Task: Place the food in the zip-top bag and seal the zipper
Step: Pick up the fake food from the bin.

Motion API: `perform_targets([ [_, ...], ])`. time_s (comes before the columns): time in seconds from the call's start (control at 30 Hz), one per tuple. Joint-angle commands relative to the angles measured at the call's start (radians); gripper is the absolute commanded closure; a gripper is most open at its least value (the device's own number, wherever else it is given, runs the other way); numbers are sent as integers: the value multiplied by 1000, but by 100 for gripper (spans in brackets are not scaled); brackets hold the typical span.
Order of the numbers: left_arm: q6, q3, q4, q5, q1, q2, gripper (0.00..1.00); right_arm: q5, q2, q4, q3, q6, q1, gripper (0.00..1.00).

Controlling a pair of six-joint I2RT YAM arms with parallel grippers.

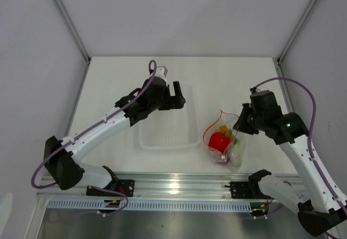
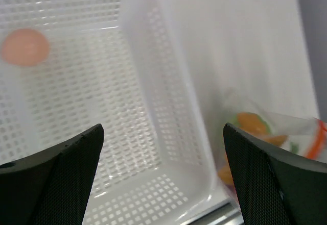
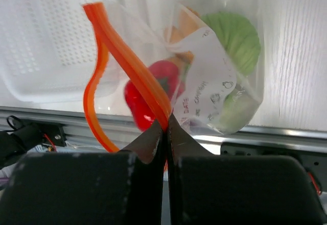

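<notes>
The zip-top bag [image 3: 214,92] sits just ahead of your right gripper [image 3: 164,129], clamped on the zipper [image 3: 127,61] that runs up-left from it, while your left gripper [image 2: 162,133], wide open and empty, is nearer the pink round piece [image 2: 25,47] lying up-left in the tray [image 2: 168,107].

The left arm [image 1: 108,122] was stretched forward, and its pincer [image 1: 178,95] was spread wide. The right arm [image 1: 303,152] was bent inward, its pincer [image 3: 164,133] pressed shut on the zipper [image 3: 127,61].
</notes>
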Motion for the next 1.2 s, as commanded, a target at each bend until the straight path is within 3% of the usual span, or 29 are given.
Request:
perform_targets([
  [0.0, 53, 133, -205, -172, 30, 69, 0, 43, -3, -3, 148, -40, -11, 100],
  [0.1, 101, 277, -280, -211, 71, 193, 0, 43, 13, -20, 169, -48, -12, 100],
  [0.13, 192, 361, -319, -216, 79, 263, 1, 42, 13, -21, 165, -52, -12, 100],
  [0.33, 535, 411, -293, -253, 120, 428, 0, 32, 23, 13, 87, -68, -23, 100],
  [0.67, 791, 421, -190, 19, 260, 474, 1, -27, 131, 63, 76, -118, -24, 100],
  [0.8, 917, 487, -276, 203, 283, 555, 1, -27, 146, 77, 112, -135, -26, 100],
  [0.93, 940, 601, -412, 289, 307, 641, 1, -29, 155, 79, 129, -154, -30, 100],
  [1.03, 907, 560, -393, 374, 332, 648, 2, -30, 163, 72, 131, -167, -38, 100],
  [1.17, 864, 515, -359, 384, 347, 658, 2, -37, 166, 77, 126, -177, -44, 100],
])
